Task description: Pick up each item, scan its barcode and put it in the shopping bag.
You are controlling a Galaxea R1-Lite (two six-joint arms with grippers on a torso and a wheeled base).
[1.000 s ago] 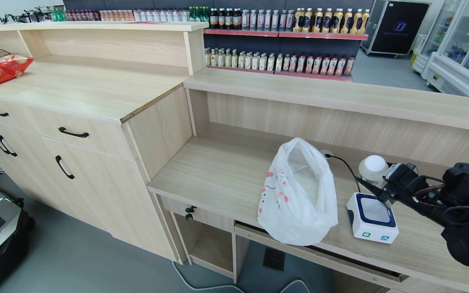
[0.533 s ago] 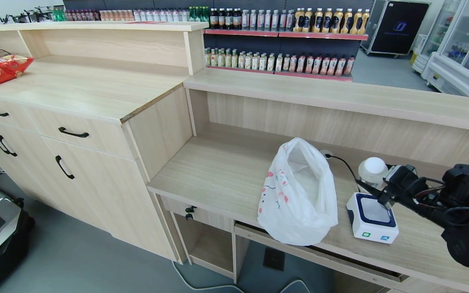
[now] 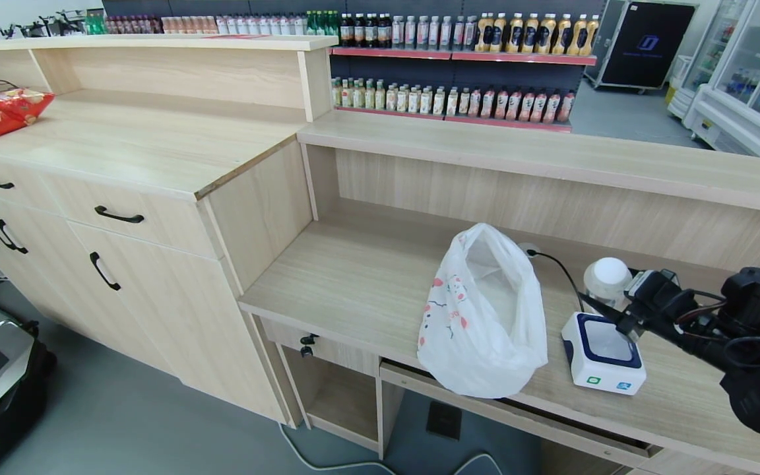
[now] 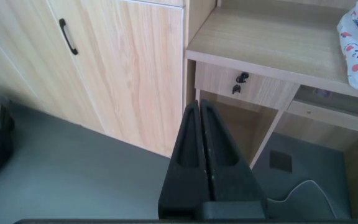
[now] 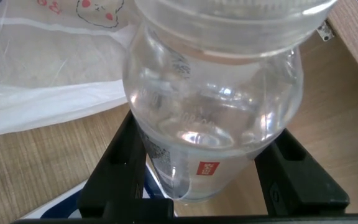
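A clear jar with a white lid (image 3: 607,276) hangs just behind the white and blue barcode scanner (image 3: 603,351), held in my right gripper (image 3: 607,302). In the right wrist view the jar (image 5: 216,106) sits between the two black fingers (image 5: 122,163) of that gripper (image 5: 207,171), with the scanner's edge (image 5: 73,202) below. The white shopping bag (image 3: 483,310) stands open on the desk to the left of the scanner, and its plastic (image 5: 55,68) lies close beside the jar. My left gripper (image 4: 199,109) is shut on nothing, held up in front of the cabinet and desk. A red snack bag (image 3: 4,112) lies on the far left counter.
A black cable (image 3: 555,264) runs from the scanner to the back of the desk. A raised counter ledge (image 3: 551,155) overhangs the desk. A locked drawer (image 4: 241,81) sits under the desk edge. Cabinet doors with black handles (image 3: 104,270) stand to the left.
My right gripper has drifted slightly to the right and a little lower with the jar, staying behind the scanner. The bag and scanner have not moved.
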